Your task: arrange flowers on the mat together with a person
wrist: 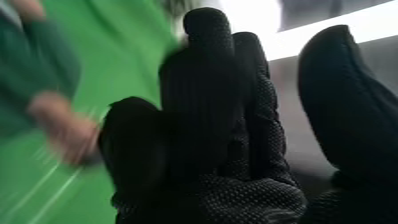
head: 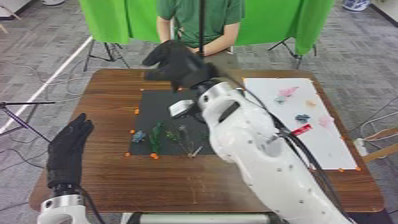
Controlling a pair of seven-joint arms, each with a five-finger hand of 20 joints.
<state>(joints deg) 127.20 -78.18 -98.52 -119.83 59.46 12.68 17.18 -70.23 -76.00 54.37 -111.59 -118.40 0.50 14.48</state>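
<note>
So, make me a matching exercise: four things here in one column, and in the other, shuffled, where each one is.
1. Left robot hand
2. Right robot hand
3. Red strip
4. Green sprig

A. On the white sheet
B. At the left side of the table
C. On the dark mat
D. Raised, towards the table's far edge

Pairs: 1-B; 2-D; 3-A; 4-C
</note>
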